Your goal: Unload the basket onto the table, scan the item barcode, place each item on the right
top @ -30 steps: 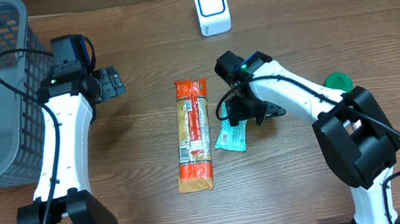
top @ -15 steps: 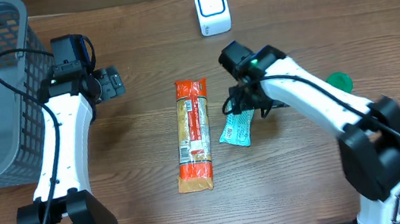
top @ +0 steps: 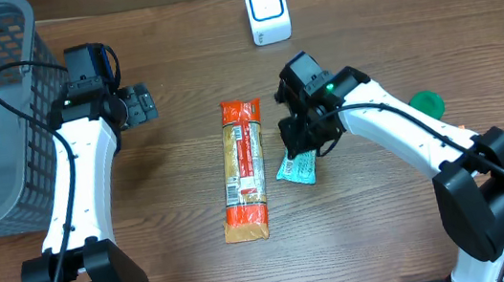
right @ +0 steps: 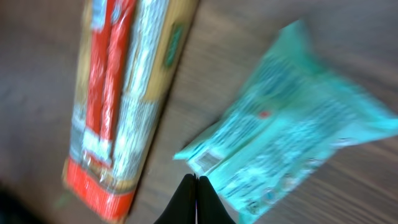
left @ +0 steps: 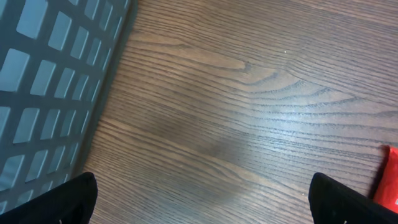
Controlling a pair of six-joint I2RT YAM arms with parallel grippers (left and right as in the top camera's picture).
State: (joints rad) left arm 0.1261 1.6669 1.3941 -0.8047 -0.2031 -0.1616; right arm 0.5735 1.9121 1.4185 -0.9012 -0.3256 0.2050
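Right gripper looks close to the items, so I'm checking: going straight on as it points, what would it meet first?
Probably the near corner of the teal packet, just ahead of the right gripper, fingers shut; blur leaves depth uncertain.

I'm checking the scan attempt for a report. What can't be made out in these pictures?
- Print on the teal packet: motion blur in the right wrist view; overhead, the right gripper covers its upper end.
- Whether the shut fingers pinch the packet's corner: blurred, cannot tell.
- Green object: partly hidden by the right arm, overhead.
- Print on the pasta package: too small overhead.
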